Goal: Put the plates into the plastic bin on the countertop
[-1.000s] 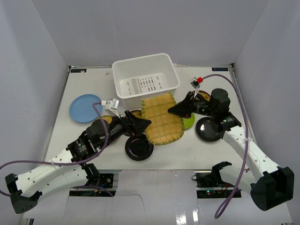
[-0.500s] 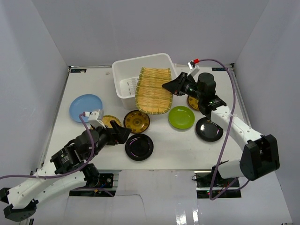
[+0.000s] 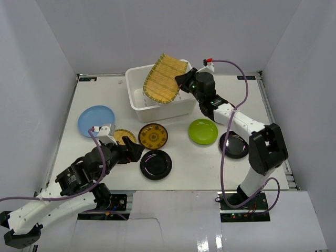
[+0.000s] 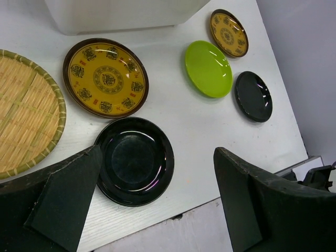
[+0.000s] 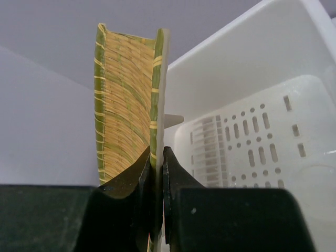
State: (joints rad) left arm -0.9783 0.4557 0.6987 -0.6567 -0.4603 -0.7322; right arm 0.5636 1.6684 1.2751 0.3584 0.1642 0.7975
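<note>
By the countertop's (image 3: 184, 165) near edge, the left gripper (image 3: 136, 151) hangs spread wide, holding nothing. Toward the far edge, the right gripper (image 5: 156, 157), pinching a woven plate (image 3: 163, 79) by its rim, has swung it up over the plastic bin (image 3: 157, 108), likely ready to drop in.

Woven plate (image 3: 164, 79), upper centre: straw-yellow weave, green rim with yellow stitching. Second woven plate (image 4: 26, 126): the same straw-yellow with a greenish rim. Plain glazes: light blue plate (image 3: 96, 120), lime green plate (image 3: 203, 131), glossy black plate (image 3: 156, 164) at lower centre, second black plate (image 3: 236, 147) at right. Gold-patterned plate (image 3: 153, 136) and its twin (image 4: 229, 32): mustard yellow, dark motifs, dark brown rims; plastic bin (image 3: 168, 109) white, countertop (image 3: 189, 163) off-white.
</note>
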